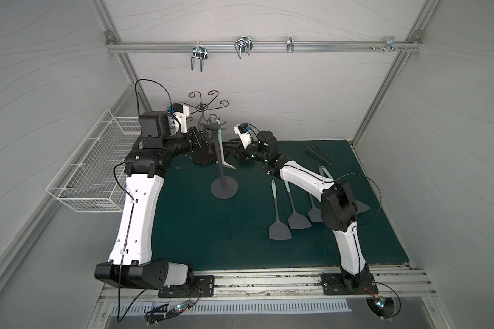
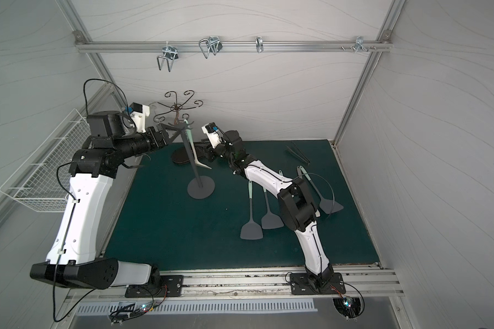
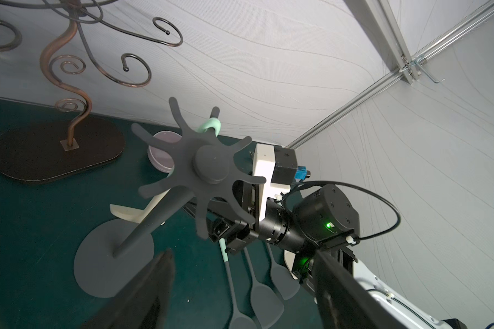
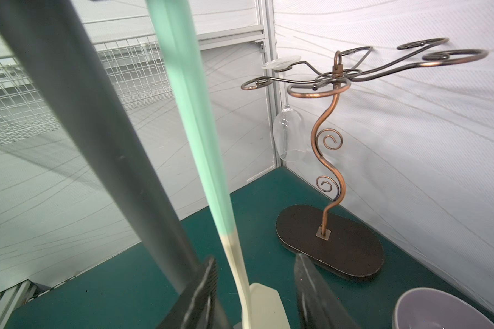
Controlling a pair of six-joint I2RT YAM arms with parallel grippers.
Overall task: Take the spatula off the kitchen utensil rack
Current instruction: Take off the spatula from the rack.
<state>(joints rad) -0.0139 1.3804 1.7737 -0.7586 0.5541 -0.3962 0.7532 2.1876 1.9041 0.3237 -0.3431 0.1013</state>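
Note:
The kitchen utensil rack (image 1: 222, 171) is dark grey, with a round base and a peg hub (image 3: 208, 168) on top. It stands left of the mat's middle in both top views. One spatula (image 4: 194, 142) with a mint handle and a cream blade (image 1: 228, 165) hangs from a peg by its loop (image 3: 211, 126). My left gripper (image 3: 244, 253) is open just left of the hub, with nothing between its fingers. My right gripper (image 4: 255, 257) is open low on the rack's right side. Its fingers (image 4: 203, 284) stand on either side of the spatula's cream neck, with gaps showing.
Behind the rack stands a bronze scrolled-wire stand (image 1: 204, 106) with a wine glass (image 4: 287, 136) hanging from it. A purple bowl (image 4: 439, 310) sits near its base. Several grey spatulas (image 1: 280, 228) and black tongs (image 1: 318, 153) lie at the right. A white wire basket (image 1: 94, 171) hangs on the left wall.

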